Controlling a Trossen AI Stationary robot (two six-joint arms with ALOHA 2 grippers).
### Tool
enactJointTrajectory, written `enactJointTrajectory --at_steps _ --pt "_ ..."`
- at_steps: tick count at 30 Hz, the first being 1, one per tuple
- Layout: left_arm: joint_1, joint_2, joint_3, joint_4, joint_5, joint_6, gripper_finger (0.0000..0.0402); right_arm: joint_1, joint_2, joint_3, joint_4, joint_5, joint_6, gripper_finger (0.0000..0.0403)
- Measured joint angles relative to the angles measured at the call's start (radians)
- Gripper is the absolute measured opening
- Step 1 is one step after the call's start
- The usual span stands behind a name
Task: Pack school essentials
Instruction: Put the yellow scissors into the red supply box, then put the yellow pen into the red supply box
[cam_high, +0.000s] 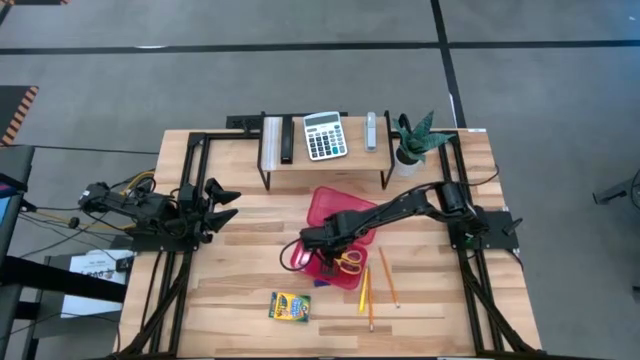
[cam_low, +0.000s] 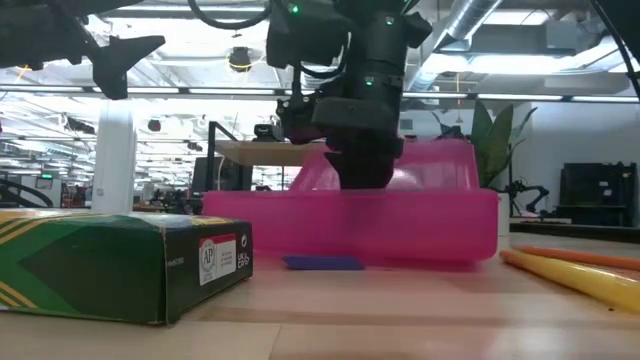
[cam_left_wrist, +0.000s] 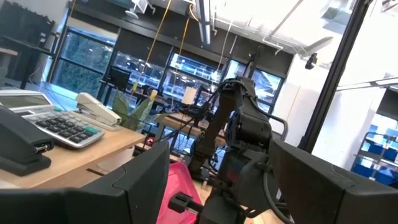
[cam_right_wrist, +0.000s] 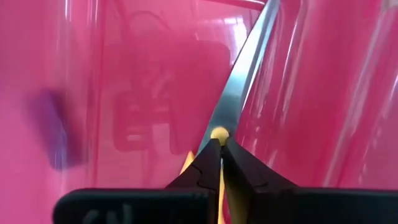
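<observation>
My right gripper (cam_high: 325, 260) reaches down into the pink translucent case (cam_high: 325, 200) at mid-table and is shut on the yellow-handled scissors (cam_high: 350, 263), whose handles lie inside the case. The tiny blue eraser (cam_low: 322, 262) lies on the table just in front of the case's near wall (cam_low: 400, 225). A yellow pencil (cam_high: 364, 290) and two orange pencils (cam_high: 388, 277) lie flat to the right of the case. The yellow-green crayon box (cam_high: 290, 306) lies flat near the near edge. My left gripper (cam_high: 224, 201) waits open at the table's left, raised, touching nothing. My right gripper (cam_right_wrist: 217, 144) pinches the scissors between its two fingertips at the yellow pivot (cam_right_wrist: 217, 132), where blade meets handles. The steel blade (cam_right_wrist: 242, 81) runs on straight ahead of the fingers, inside the pink case. I cannot tell whether the scissors rest on the case's floor.
A low shelf at the far edge holds a grey calculator (cam_high: 325, 135), a stapler (cam_high: 371, 130) and a black item (cam_high: 286, 140); a potted plant (cam_high: 412, 140) stands at its right end. Bare wood lies between the case and my left arm.
</observation>
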Motion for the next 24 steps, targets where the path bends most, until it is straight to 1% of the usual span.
enactJointTrajectory --at_steps 3,6,10,15,19,24 --pt "0.000 0.000 0.000 0.000 0.000 0.002 0.0263 0.000 0.000 0.000 0.001 0.000 -0.030 0.0035" --pt "0.000 0.000 0.000 0.000 0.000 0.003 0.0263 -0.001 0.000 0.000 -0.011 0.002 -0.063 0.0054" --pt "0.000 0.000 0.000 0.000 0.000 0.003 0.0263 -0.009 0.000 0.000 -0.034 0.051 -0.133 0.0098" --pt "0.000 0.000 0.000 0.000 0.000 0.003 0.0263 -0.033 -0.001 0.001 -0.072 0.059 -0.214 0.0163" --pt "0.000 0.000 0.000 -0.003 0.000 0.003 0.0263 -0.045 -0.004 0.001 -0.092 0.059 -0.217 0.0205" --pt "0.000 0.000 0.000 -0.011 0.000 0.004 0.0263 -0.047 -0.017 0.009 -0.107 0.062 -0.217 0.0241"
